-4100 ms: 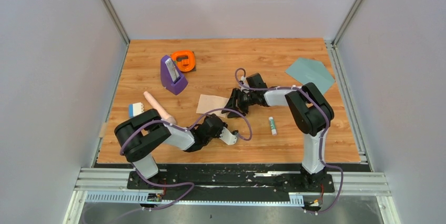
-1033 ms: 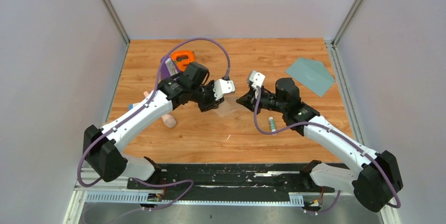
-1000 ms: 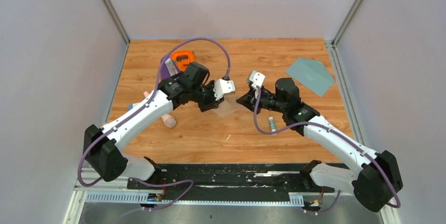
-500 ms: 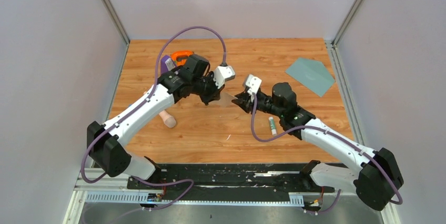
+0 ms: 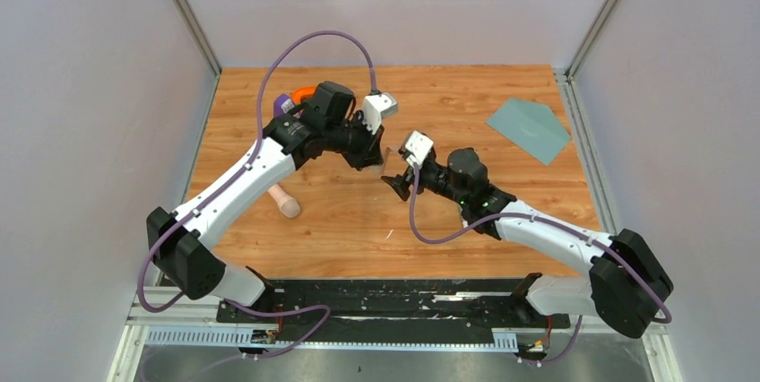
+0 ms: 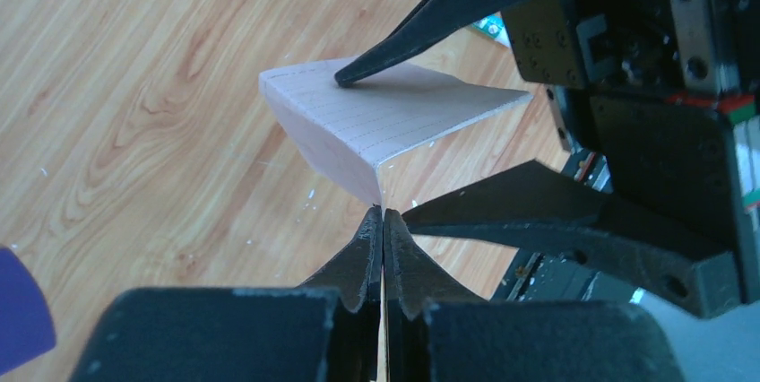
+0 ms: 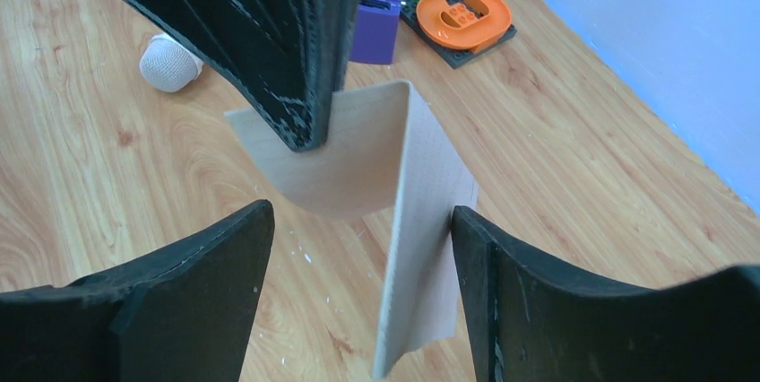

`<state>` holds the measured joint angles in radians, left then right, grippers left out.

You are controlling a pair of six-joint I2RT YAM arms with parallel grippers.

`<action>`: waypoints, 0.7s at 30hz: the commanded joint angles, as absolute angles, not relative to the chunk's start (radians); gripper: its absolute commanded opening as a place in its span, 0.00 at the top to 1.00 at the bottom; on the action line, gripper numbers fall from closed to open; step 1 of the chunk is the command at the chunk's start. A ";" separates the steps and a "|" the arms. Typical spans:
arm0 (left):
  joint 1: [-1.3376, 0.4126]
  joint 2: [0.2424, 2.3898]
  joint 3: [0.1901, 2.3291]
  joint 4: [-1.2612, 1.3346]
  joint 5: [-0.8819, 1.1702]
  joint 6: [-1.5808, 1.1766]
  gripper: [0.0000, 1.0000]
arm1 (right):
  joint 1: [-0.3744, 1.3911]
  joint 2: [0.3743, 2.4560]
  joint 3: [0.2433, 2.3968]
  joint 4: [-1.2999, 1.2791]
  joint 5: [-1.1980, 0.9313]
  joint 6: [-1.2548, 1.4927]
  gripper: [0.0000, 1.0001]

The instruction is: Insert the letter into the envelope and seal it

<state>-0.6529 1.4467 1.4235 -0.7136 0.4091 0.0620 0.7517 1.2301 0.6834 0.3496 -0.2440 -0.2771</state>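
The letter (image 6: 385, 122), a pale beige lined sheet bent into a fold, hangs above the table in mid-scene (image 5: 385, 169). My left gripper (image 6: 383, 213) is shut on one corner of it and comes in from the left in the top view (image 5: 376, 160). My right gripper (image 7: 363, 216) is open, its fingers either side of the letter's hanging half (image 7: 421, 212); the right finger lies close against the sheet. In the top view this gripper (image 5: 395, 185) sits just right of the letter. The grey-teal envelope (image 5: 529, 128) lies flat at the back right, far from both grippers.
A pink cylinder (image 5: 285, 201) lies on the table left of centre. A purple holder (image 7: 381, 5) and an orange block piece (image 7: 462, 10) stand at the back left, behind the left arm. Walls close the table on three sides.
The left gripper has shut on the letter and lifted it up and back. The right gripper has opened off the sheet and shifted left and nearer.
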 commanded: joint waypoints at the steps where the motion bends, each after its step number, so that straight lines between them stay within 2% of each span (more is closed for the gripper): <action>1: -0.641 1.452 1.459 -0.676 0.433 -0.066 1.00 | 0.797 1.265 0.702 0.482 -0.177 -0.268 0.26; 3: -0.633 1.457 1.464 -0.665 0.424 -0.097 1.00 | 0.804 1.271 0.697 0.489 -0.174 -0.262 0.23; 6: -0.613 1.461 1.466 -0.645 0.418 -0.148 1.00 | 0.813 1.270 0.672 0.520 -0.175 -0.250 0.14; 10: -0.604 1.463 1.458 -0.634 0.448 -0.203 1.00 | 0.819 1.293 0.664 0.569 -0.124 -0.217 0.13; 17: -0.602 1.472 1.451 -0.611 0.540 -0.269 1.00 | 0.819 1.389 0.767 0.503 -0.044 -0.171 0.20; 21: -0.599 1.470 1.447 -0.606 0.542 -0.280 1.00 | 0.819 1.389 0.771 0.517 -0.016 -0.168 0.33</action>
<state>-0.6022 1.4731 1.4239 -0.6453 0.4984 -0.2344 0.8112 1.3949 0.7269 0.5014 -0.0685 -0.1978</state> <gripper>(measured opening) 0.007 0.718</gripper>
